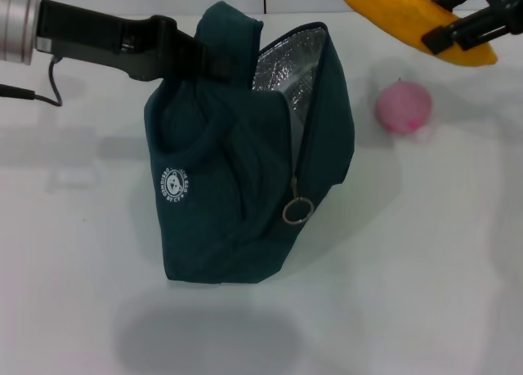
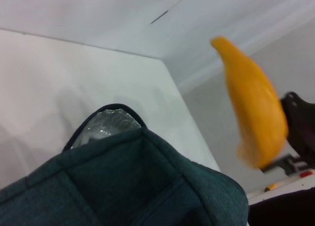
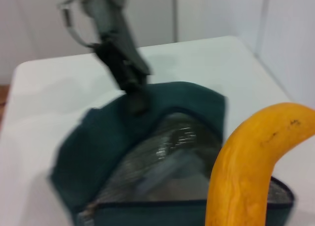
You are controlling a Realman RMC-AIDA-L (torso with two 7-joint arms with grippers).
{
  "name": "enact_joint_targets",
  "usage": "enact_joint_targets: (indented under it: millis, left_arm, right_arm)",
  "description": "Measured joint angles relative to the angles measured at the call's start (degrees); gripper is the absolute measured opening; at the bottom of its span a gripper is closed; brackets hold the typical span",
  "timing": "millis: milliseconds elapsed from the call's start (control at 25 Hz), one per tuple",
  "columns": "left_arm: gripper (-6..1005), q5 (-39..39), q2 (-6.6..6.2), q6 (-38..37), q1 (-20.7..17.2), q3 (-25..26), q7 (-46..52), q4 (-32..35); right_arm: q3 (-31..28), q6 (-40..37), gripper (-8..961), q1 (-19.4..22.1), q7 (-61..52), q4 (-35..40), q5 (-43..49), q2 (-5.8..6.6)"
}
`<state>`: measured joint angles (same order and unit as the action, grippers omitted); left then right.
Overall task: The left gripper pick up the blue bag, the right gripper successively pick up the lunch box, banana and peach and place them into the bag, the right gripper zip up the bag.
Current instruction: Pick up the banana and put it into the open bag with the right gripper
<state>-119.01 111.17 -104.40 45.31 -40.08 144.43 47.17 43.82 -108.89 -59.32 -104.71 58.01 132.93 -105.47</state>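
White tabletop fills our head view, with pale wall panels at twelve o'clock. Nearest us, at the centre, stands the blue bag (image 1: 245, 187) — a large dark teal fabric lunch bag with a round white logo on its side and a metal ring zipper pull (image 1: 297, 210) hanging at about four o'clock from that logo. Its mouth is unzipped, and silver foil lining shows at its upper edge.

At ten o'clock from the bag's centre we see the left gripper (image 1: 214, 62), a black claw on a black arm with a silver cuff, clamped on the fabric at the bag's top and holding it upright and open. So we judge the first step done.

Looking down into the opening from the right wrist, we make out a pale, clear shape with a bluish edge against the foil — probably the lunch box (image 3: 172, 174), though it is too blurred for us to be sure.

Farther off, at three o'clock from the bag's mouth, the round pink peach (image 1: 404, 106) sits on the table, well apart from the bag.

Farthest, at one o'clock, the right gripper (image 1: 453, 30) is closed around the long curved yellow-orange banana (image 1: 413, 17), carried in the air beyond the bag and not yet over the opening.

Left, as we judge it: dropping the banana in, fetching the peach, and zipping up.
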Motion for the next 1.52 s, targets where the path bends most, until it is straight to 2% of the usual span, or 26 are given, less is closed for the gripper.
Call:
enact_joint_targets:
  millis: [80,280,560,800,840,880,920,1240,1520]
  left_arm:
    - [36,0.7,-0.13,0.1,0.0,0.0,-0.1,-0.1]
    - [36,1.4,-0.32,0.3,-0.2,0.0,-0.1,-0.1]
    - [36,1.6,-0.34,0.4,-0.2,0.0,-0.7,-0.1]
    - [36,1.6,-0.35,0.4,0.3,0.0,-0.8,-0.1]
    - [36,1.6,-0.35,0.4,0.4,0.0,-0.8,-0.1]
    - [36,1.6,-0.35,0.4,0.4,0.0,-0.9,-0.1]
    - [37,1.6,-0.35,0.4,0.4,0.0,-0.9,-0.1]
    - [37,1.6,-0.34,0.2,0.2,0.0,-1.4,-0.1]
    - [37,1.7,-0.34,-0.2,0.1,-0.1,-1.8,-0.1]
  right_arm:
    - [0.1,-3.6,439,-1.0,-0.8,1.8,0.2,0.54]
    - [2.9,-11.9,439,-4.3,-3.3,3.0,0.4,2.82]
    - [10.0,-13.0,439,-5.6,-4.6,3.7,1.1,2.68]
    - [15.2,-10.9,439,-8.1,-3.3,3.4,2.1,1.56]
    - [15.7,-10.5,439,-8.6,-2.9,3.3,2.4,1.20]
    - [16.6,-9.7,439,-9.5,-2.1,3.3,3.3,0.26]
    - [16.6,-9.7,439,-9.5,-2.1,3.3,3.3,0.26]
    - [18.8,-8.3,438,-12.8,-0.3,3.7,9.4,-3.85]
    - [22.1,-5.5,438,-13.3,0.1,4.0,10.6,-5.41]
